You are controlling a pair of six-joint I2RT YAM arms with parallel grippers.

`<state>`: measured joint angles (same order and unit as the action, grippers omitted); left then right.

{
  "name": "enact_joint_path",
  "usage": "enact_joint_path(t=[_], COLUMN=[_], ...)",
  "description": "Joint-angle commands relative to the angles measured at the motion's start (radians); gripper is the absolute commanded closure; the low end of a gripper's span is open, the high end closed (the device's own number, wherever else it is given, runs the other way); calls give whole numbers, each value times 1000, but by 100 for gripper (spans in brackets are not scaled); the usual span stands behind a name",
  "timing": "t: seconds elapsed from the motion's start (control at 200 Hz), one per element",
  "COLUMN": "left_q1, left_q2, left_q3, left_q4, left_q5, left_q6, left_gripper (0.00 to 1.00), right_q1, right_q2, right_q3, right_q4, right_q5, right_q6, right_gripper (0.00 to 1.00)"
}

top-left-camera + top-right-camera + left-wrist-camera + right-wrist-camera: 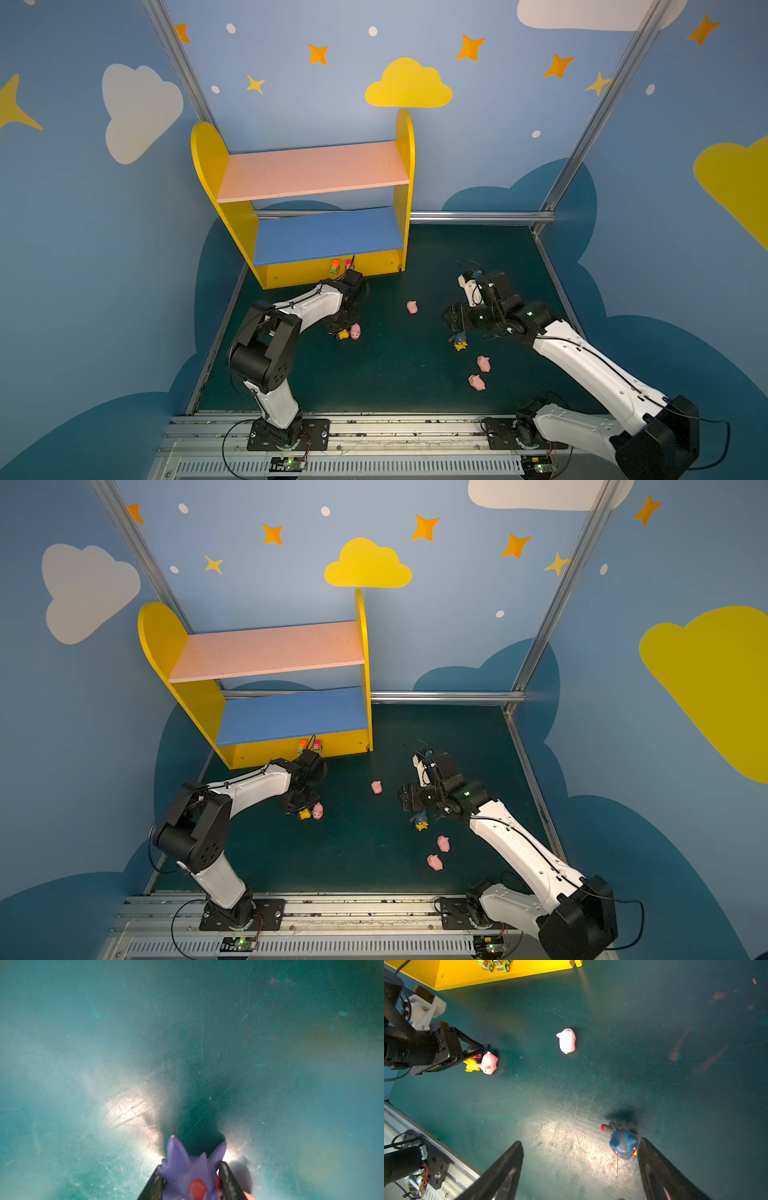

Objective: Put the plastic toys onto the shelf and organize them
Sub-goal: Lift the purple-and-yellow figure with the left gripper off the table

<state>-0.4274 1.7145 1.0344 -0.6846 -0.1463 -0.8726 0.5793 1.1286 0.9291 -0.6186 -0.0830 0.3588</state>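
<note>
Leftmost, the shelf (210, 166) is standing at the back of the dark green tabletop (395, 399), its pink upper board (311, 170) sitting above its blue lower board (328, 235). The orange-topped car (335, 266) and pink-topped car (348, 264) are sitting side by side against the yellow base (291, 276), just under the blue board's front edge. The printing on their fronts is showing too small to read.

The left hand (478, 1053) is reaching down in front of the shelf and pinching the purple-hooded figurine (187, 1167), with a finger (152, 1186) pressing on either side. The first pig (355, 331) is lying on the tabletop, touching that figurine. The second pig (412, 307) is lying alone mid-tabletop, between the two arms.

The right hand (581, 1145) is hovering low with its fingers spread wide. The blue-hooded figurine (624, 1145) is lying on the tabletop between them, just beside one finger. The third pig (483, 363) and fourth pig (476, 382) are lying close together, nearer the front rail (374, 428).
</note>
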Motion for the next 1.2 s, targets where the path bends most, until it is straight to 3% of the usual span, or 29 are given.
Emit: enact_joint_path(t=[0.0, 0.155, 0.245, 0.366, 0.541, 0.831, 1.197], left_q1=[-2, -6, -7, -7, -6, 6, 7], left_q2=[-26, -48, -59, -36, -25, 55, 92], left_q3=[-29, -50, -48, -9, 56, 152, 136], left_q4=[-4, 11, 9, -46, -128, -224, -208], left_q5=[-1, 1, 8, 7, 6, 19, 40], left_q6=[26, 53, 82, 109, 150, 205, 199], left_gripper=[72, 75, 55, 44, 36, 39, 43], right_q1=[-4, -4, -4, -4, -5, -7, -28], right_q2=[-29, -46, -60, -60, -79, -89, -119], right_q3=[7, 4, -1, 6, -13, -35, -62], right_q4=[-27, -38, -36, -52, -50, -37, -38], right_q5=[8, 17, 17, 20, 31, 39, 51], right_q6=[-3, 0, 0, -2, 11, 14, 9], right_gripper=[15, 15, 15, 15, 15, 15, 15])
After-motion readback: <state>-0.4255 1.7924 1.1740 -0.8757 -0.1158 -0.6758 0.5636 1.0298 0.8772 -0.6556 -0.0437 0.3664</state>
